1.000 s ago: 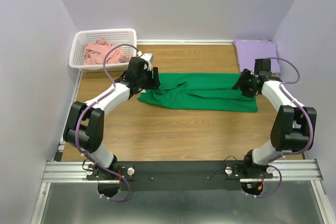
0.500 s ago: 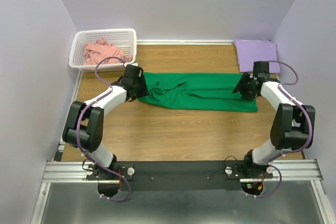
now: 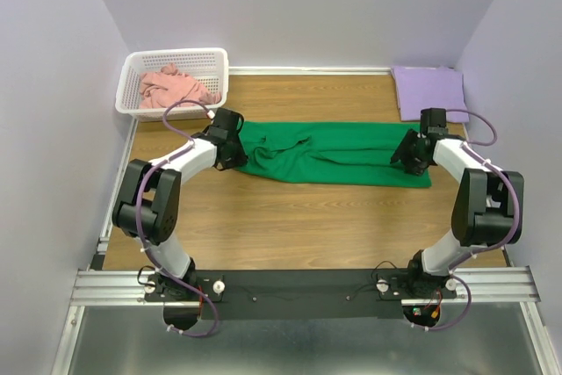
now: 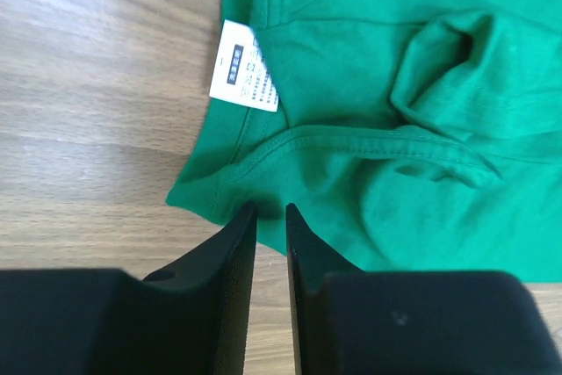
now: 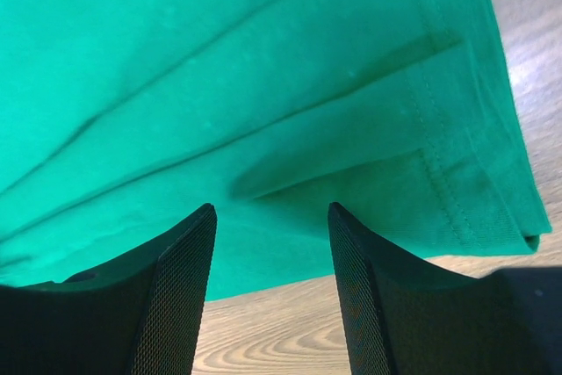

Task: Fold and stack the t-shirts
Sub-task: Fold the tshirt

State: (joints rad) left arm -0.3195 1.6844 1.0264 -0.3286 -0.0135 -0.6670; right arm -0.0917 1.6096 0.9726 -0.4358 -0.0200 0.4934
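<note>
Left gripper [image 4: 271,210]: jaws nearly together with a slim gap; we could not tell whether cloth was pinched.
Right gripper [image 5: 272,208]: jaws wide apart, holding nothing.
Green t-shirt [image 3: 342,151]: a long band spanning both jaws, its hem at the left tips and its white label [image 4: 244,78] just beyond them.
Step, as we judged: gripping both ends.
Advice: catch every layer, lift level, keep the cloth taut.
Lavender t-shirt [image 3: 428,90]: folded, beyond the right jaws.
</note>
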